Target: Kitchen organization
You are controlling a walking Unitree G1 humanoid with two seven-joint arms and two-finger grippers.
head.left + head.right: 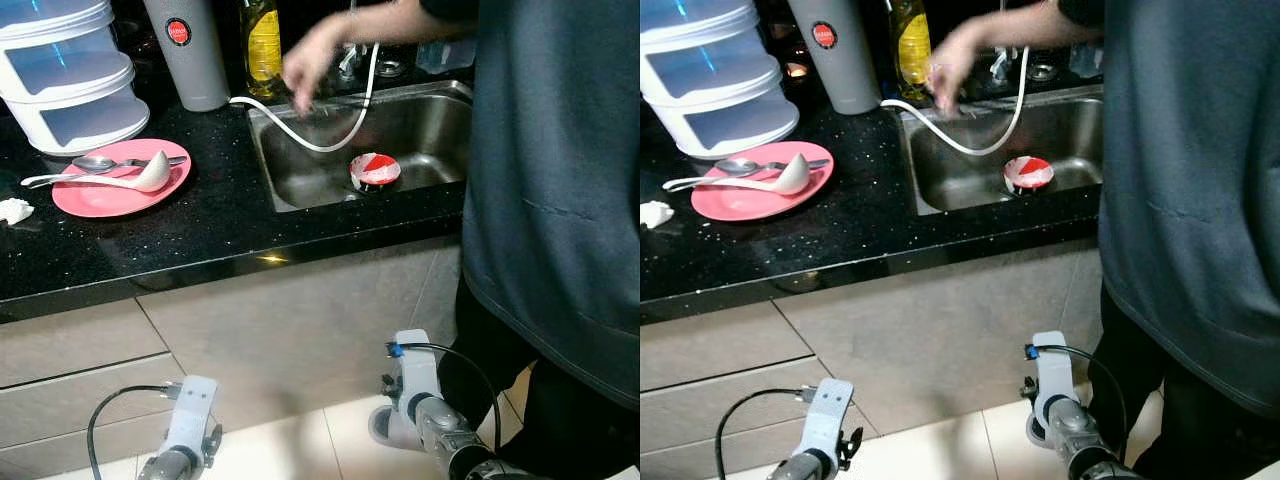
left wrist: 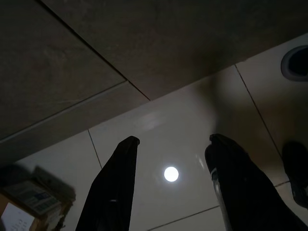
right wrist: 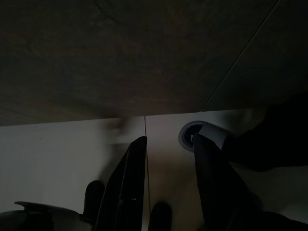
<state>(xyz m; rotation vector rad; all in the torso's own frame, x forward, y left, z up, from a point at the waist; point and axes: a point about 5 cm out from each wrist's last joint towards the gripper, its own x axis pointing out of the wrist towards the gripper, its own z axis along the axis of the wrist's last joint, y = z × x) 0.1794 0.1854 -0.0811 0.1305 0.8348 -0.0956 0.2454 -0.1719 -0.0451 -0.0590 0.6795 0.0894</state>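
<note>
little looks done: the round pink plate (image 1: 118, 190) holding two spoons sits on the black counter (image 1: 210, 225), while the left gripper (image 2: 171, 185) and right gripper (image 3: 168, 180) hang open, empty, near the floor.

Black speckled countertop (image 1: 210, 225); grey cabinet fronts (image 1: 290, 340); pale glossy floor tiles (image 2: 159, 130)

On the black tabletop (image 1: 220, 225): one pink plate (image 1: 95, 196), carrying one metal spoon (image 1: 105, 163) and one white ladle (image 1: 135, 179). One stack of three white containers (image 1: 65, 75). One grey canister (image 1: 188, 50), one yellow bottle (image 1: 263, 42). One sink (image 1: 300, 185), holding one red-and-white bowl (image 1: 375, 170) and one white hose (image 1: 330, 140). One person (image 1: 560, 180).
</note>
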